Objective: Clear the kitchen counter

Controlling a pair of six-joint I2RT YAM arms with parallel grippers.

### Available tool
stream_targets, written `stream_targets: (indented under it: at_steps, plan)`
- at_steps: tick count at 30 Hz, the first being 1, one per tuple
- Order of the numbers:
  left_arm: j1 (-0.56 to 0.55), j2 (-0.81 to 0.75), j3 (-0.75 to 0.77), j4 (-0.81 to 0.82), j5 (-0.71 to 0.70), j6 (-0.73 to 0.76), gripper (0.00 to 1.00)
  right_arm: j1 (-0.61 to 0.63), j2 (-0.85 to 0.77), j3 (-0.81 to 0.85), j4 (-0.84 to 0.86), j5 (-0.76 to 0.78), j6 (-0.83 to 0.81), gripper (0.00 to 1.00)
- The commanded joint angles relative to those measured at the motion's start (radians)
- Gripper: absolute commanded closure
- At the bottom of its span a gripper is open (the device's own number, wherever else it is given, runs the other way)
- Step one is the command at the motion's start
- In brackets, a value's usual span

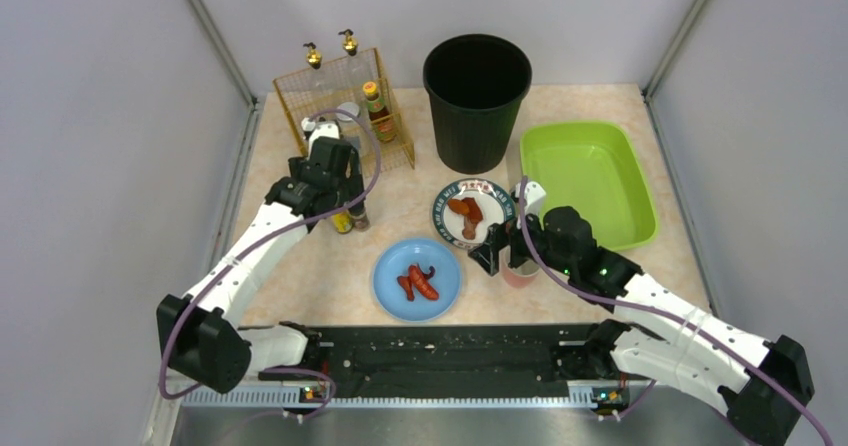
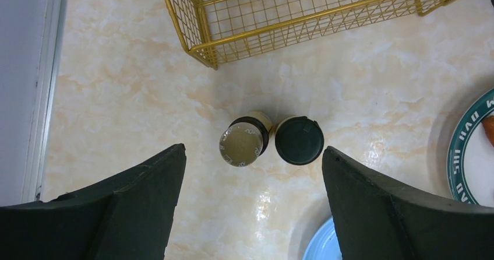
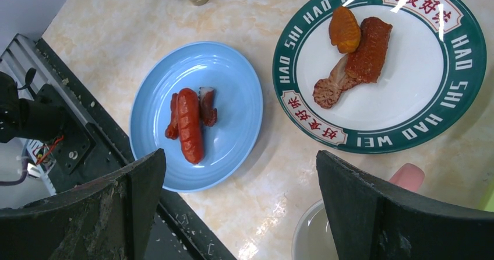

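Note:
The beige marbled kitchen counter (image 1: 620,266) carries a blue plate (image 1: 417,280) with sausages (image 3: 189,123), a green-rimmed white plate (image 1: 472,213) with food pieces (image 3: 361,50), a pink cup (image 1: 520,274), and two small bottles (image 1: 350,221). My left gripper (image 2: 253,204) is open and empty above the two bottles, a silver-capped one (image 2: 243,144) and a black-capped one (image 2: 299,140). My right gripper (image 3: 242,207) is open and empty, hovering over the counter between the blue plate (image 3: 195,117) and the pink cup (image 3: 323,236).
A gold wire rack (image 1: 345,106) with sauce bottles stands at the back left. A black bin (image 1: 476,101) stands at the back centre. A lime-green tray (image 1: 588,181) lies at the right. A black rail strip (image 1: 450,351) runs along the near edge.

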Motion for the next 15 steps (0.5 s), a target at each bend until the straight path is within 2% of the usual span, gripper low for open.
stream_targets:
  at_steps: [1, 11, 15]
  plan:
    - [0.006, 0.019, -0.015, 0.031, -0.037, -0.031, 0.1, 0.004, 0.006, 0.015, 0.054, -0.009, 0.009, 0.01]
    - [0.03, 0.061, -0.074, 0.092, 0.011, -0.054, 0.22, 0.004, 0.007, 0.007, 0.058, -0.008, 0.009, 0.01]
    - [0.055, 0.053, -0.091, 0.105, 0.03, -0.051, 0.3, 0.004, 0.013, 0.009, 0.063, -0.012, 0.009, 0.01]
